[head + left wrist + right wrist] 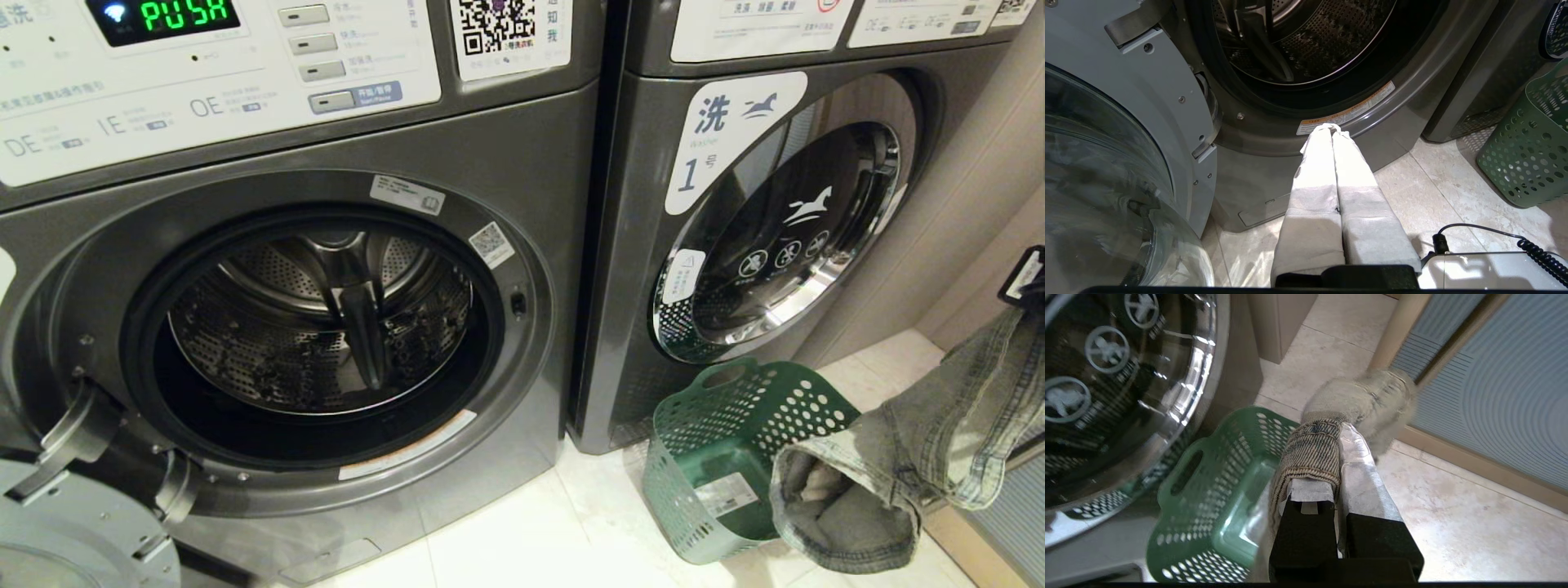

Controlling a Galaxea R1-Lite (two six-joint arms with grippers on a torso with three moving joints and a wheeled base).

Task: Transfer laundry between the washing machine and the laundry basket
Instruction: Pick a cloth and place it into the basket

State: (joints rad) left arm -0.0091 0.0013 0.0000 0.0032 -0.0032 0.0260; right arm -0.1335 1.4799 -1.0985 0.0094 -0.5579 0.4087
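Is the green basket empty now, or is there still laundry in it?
Empty. The right wrist view shows the laundry basket's bare green bottom, and the laundry hangs from the right claw, outside the basket.

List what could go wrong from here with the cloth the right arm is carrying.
1. The cloth hangs low from the right gripper, pinched at one edge; it could slip out.
2. Its dangling end overlaps the green basket rim and might snag or tip it.
3. It must clear the washer door sill.

Closed washer marked 1 (775,220); pale tiled floor (539,531); ribbed panel (1506,384).
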